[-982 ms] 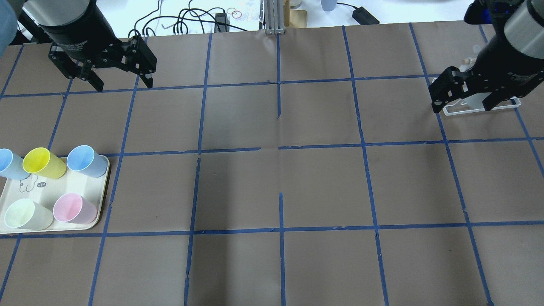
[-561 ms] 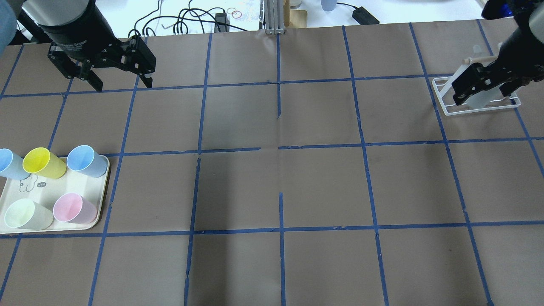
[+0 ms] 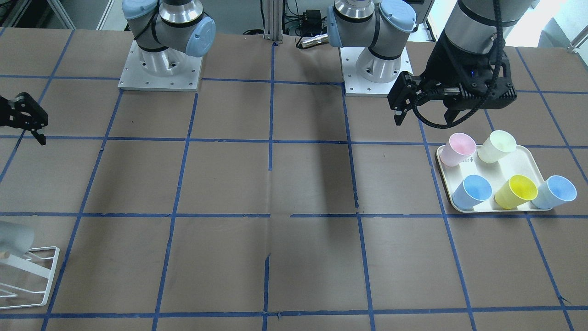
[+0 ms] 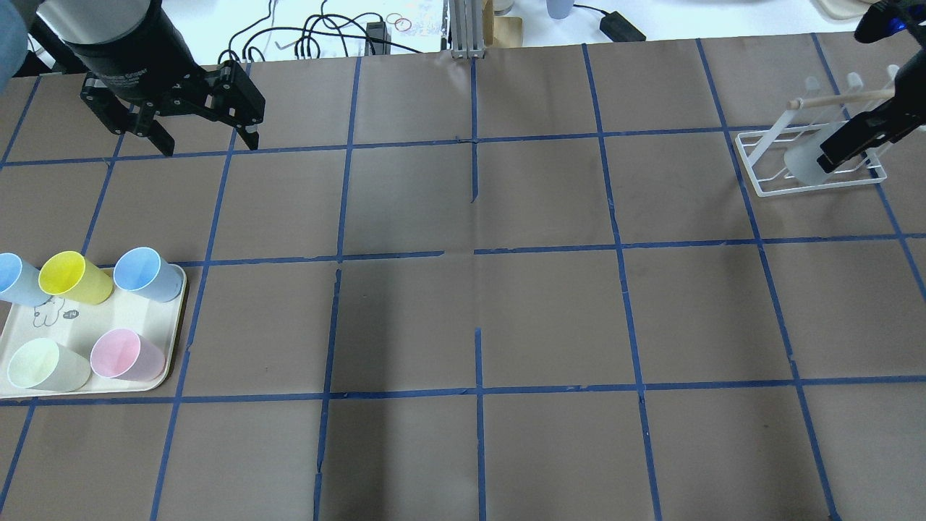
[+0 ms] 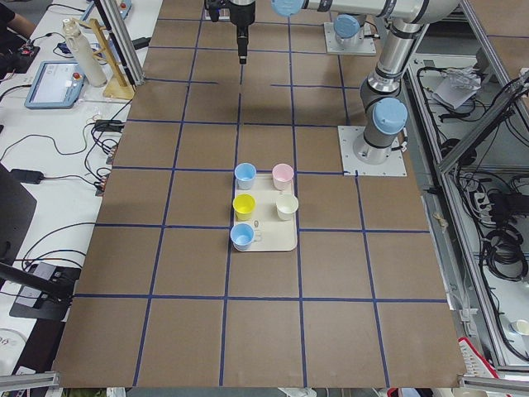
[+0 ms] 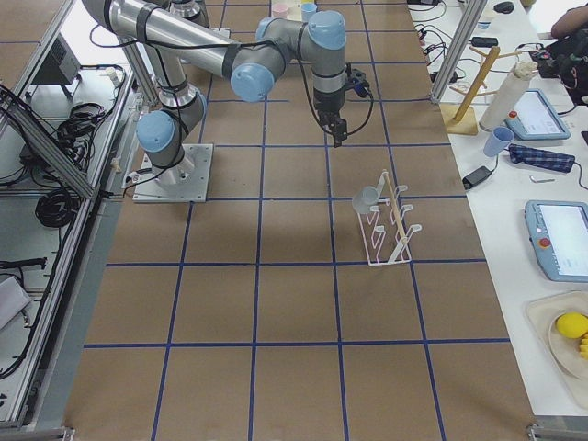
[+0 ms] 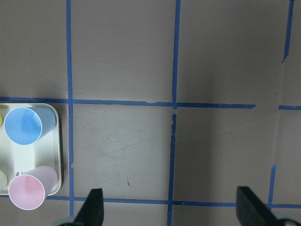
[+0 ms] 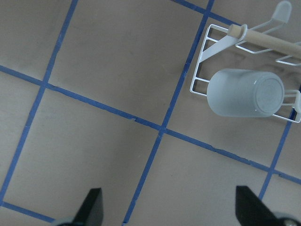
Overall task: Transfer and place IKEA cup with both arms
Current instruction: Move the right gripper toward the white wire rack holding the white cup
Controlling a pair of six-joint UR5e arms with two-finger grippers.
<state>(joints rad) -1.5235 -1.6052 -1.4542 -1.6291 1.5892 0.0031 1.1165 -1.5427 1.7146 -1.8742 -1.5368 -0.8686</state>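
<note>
Landmark: a white wire rack point(image 4: 756, 174) with a wooden dowel point(image 8: 268, 40) along its top stands on the brown desk point(image 4: 550, 318).
IKEA cup point(image 8: 244, 92): it sits inside the rack's wire frame, just below the dowel and raised off the rack's base. What bears it up cannot be made out.
Long axis: the cup stands steeply tilted, not parallel to the dowel.
Pointing: the wide mouth faces down towards the rack's base. The flat round base faces up.
Right hand point(image 8: 169, 212): it is released, with fingers spread wide and nothing between them. It hangs raised beside the rack, apart from the cup.
Left hand point(image 4: 210, 145): it is also released, fingers wide and empty, at the desk end far from the rack.
Tray point(image 4: 108, 318): a cream tray well apart from the rack holds a pink cup point(image 4: 126, 354), a pale green cup point(image 4: 43, 365), a yellow cup point(image 4: 72, 276) and blue cups point(image 4: 148, 273), all upright.
Right wrist view: it shows the whole tumbler, base disc included.
Overhead view: the right hand covers the cup's base end, so only the mouth half shows.
Front-facing view: the frame edge cuts the cup off.
Exterior right view: it shows a gap between the right hand and the rack, where the overhead view has them overlapping.
</note>
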